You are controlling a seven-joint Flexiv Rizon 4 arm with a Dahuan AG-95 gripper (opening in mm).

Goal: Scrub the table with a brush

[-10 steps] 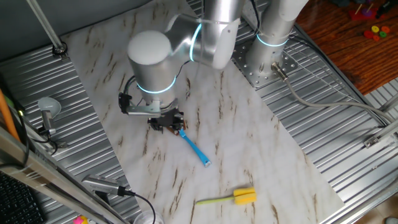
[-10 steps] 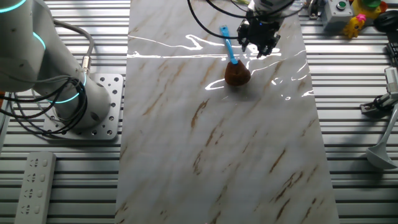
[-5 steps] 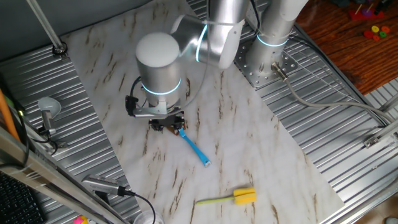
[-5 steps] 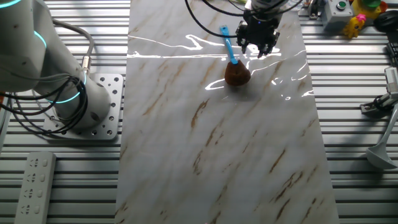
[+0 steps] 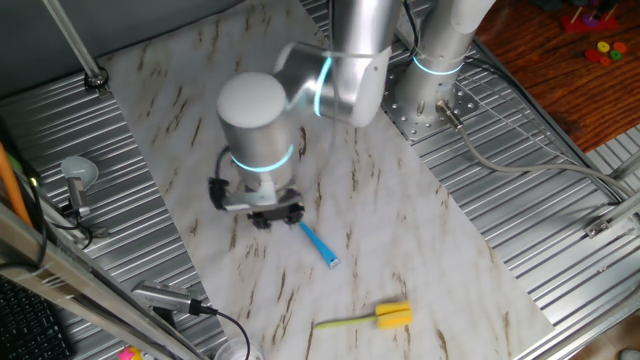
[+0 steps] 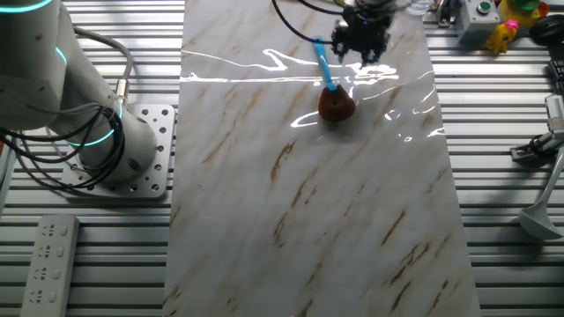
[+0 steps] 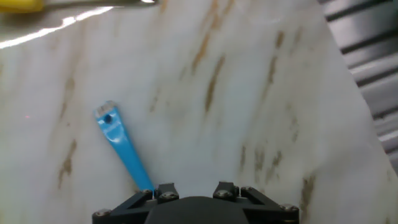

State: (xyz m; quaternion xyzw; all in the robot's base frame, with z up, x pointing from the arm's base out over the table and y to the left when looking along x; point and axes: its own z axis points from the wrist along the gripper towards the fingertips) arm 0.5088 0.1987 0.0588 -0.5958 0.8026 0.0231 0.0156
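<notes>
The brush lies on the white marble table (image 5: 380, 210). Its brown bristle head (image 6: 336, 106) rests on the sheet, and its light-blue handle (image 6: 323, 63) points away from it. In one fixed view only the handle (image 5: 320, 244) shows; the head is hidden under the hand. My gripper (image 5: 272, 214) hovers just above the table beside the handle, in the other fixed view (image 6: 359, 42) to the handle's right. It looks open and holds nothing. The hand view shows the handle (image 7: 121, 146) to the left of the gripper's dark base; the fingertips show at the bottom edge.
A yellow brush (image 5: 388, 316) lies near the table's front edge, and shows at the top left of the hand view (image 7: 18, 5). The arm's base (image 6: 97, 132) stands on ribbed metal beside the sheet. A power strip (image 6: 44, 264) and small toys (image 6: 507, 26) lie on the surround.
My gripper has moved along the table from beside the bristle head toward the handle's side. The brush has not moved.
</notes>
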